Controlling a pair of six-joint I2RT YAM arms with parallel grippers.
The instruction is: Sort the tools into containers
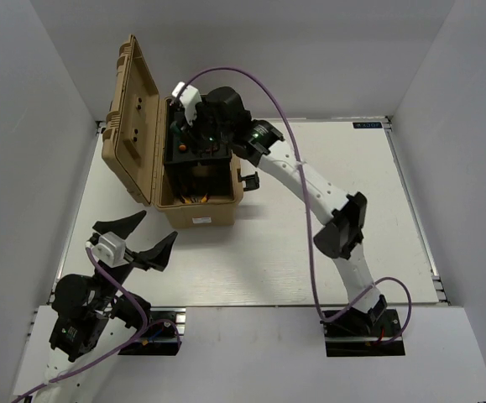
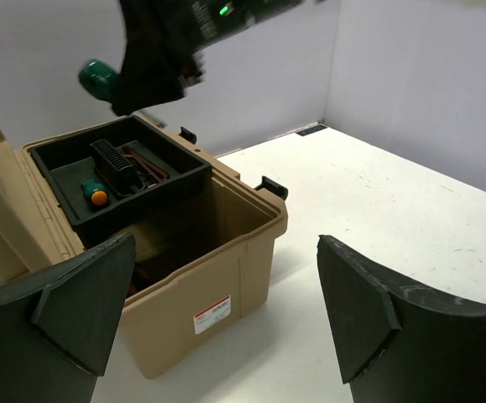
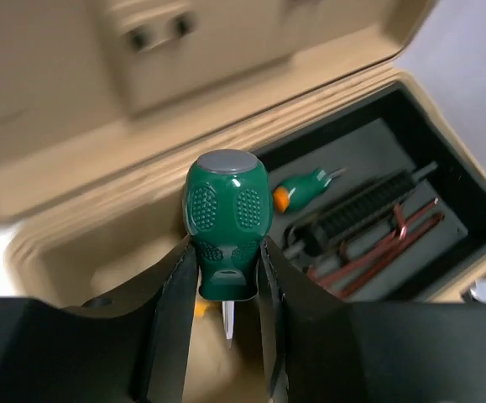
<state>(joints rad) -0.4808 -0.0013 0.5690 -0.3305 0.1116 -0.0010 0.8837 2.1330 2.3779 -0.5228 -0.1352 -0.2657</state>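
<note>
Your right gripper (image 3: 226,281) pinches the green screwdriver (image 3: 226,210) low on its handle, blade pointing down, above the open tan toolbox (image 1: 199,214). The bulb of the handle sits above the jaws, so I judge the hold top-heavy: a jolt could tip or slide it. From above the blade seems to hang over the black tray (image 2: 58,172), not over the tan cavity beside it. Let go here and it likely drops next to the second green screwdriver (image 3: 305,186), which lies in the tray near the ribbed black holder (image 3: 364,206) and the reddish hex keys (image 3: 385,243). The upright lid (image 1: 129,126) stands close ahead of the fingers, so a forward swing could strike it. Your left gripper (image 2: 224,252) hangs near the box front with jaws spread wide, holding nothing. From above, the right arm covers the tray; the box floor is dark (2 yellow specks there may be pliers, but I cannot tell).
</note>
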